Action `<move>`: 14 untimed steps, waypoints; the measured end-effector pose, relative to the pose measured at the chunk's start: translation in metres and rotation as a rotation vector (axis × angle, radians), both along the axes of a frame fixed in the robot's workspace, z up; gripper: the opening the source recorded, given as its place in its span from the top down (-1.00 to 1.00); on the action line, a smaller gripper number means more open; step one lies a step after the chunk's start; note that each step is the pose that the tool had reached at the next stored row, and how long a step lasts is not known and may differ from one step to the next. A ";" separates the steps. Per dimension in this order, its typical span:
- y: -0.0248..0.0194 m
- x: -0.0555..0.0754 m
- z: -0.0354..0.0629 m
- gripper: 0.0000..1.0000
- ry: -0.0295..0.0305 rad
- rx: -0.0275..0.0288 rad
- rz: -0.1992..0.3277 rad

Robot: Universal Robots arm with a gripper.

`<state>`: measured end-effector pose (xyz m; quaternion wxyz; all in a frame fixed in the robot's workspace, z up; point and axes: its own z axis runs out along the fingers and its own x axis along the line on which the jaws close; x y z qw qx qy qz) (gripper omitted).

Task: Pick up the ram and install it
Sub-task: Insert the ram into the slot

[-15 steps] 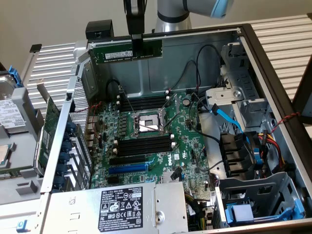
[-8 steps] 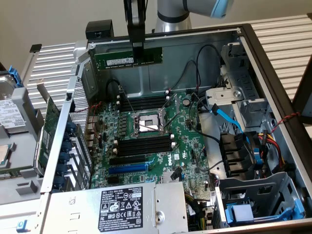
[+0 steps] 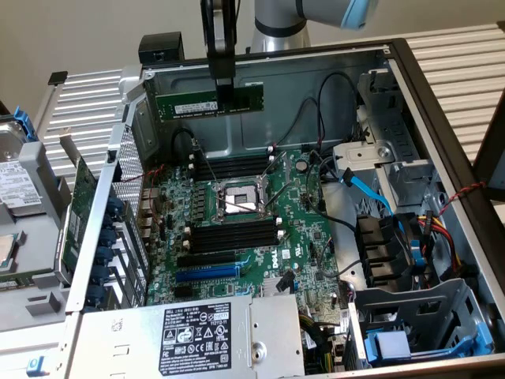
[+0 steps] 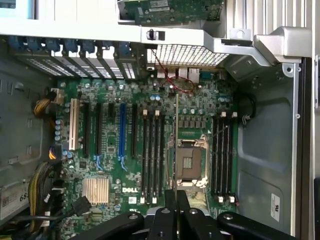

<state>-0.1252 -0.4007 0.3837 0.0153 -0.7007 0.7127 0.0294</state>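
The gripper [image 3: 224, 99] is covering a strip of the ram [image 3: 185, 105] toward the exterior view's right, and the print on its white label is blurring together (too small to read). The arm [image 3: 276, 24] is being cut off above the gripper by the picture's edge. The hard drive [image 3: 14, 185] is being cropped at the exterior view's left. The power supply [image 3: 197, 335] is being clipped at the near edge, its sticker text too fine to make out.

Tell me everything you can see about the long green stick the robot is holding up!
The long, thin green circuit-board stick is flat, with a white label on its face. It hangs level, long edge down, in the air above the open computer's green motherboard, touching nothing below. The black tool is shut on it near the middle, gripping it from above.
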 end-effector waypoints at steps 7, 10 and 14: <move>0.0000 0.003 -0.0105 0.74 -0.0003 -0.0038 -0.007; -0.0003 0.004 -0.0159 0.74 -0.0003 -0.0039 -0.009; -0.0012 0.004 -0.0231 0.74 -0.0003 -0.0040 -0.013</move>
